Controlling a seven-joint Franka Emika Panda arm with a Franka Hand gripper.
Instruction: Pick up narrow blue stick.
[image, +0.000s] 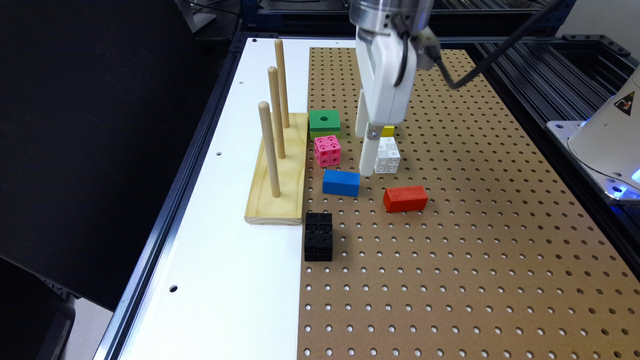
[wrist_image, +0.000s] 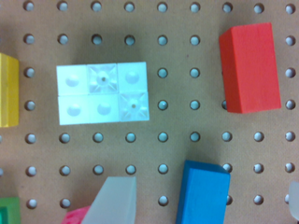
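Hand (image: 366, 167), released and holding nothing, hovering nearer narrow blue stick than white studded block (image: 388, 155)

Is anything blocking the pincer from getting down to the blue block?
Nothing visible does. The pincer hangs just beside the narrow blue stick, with bare pegboard between them. The white studded block sits behind, and the red block lies apart on the exterior view's right.

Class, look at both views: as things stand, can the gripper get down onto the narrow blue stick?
Probably yes. The narrow blue stick lies flat with its top bare, apart from the pink block and red block. The gripper looks open, close above it.
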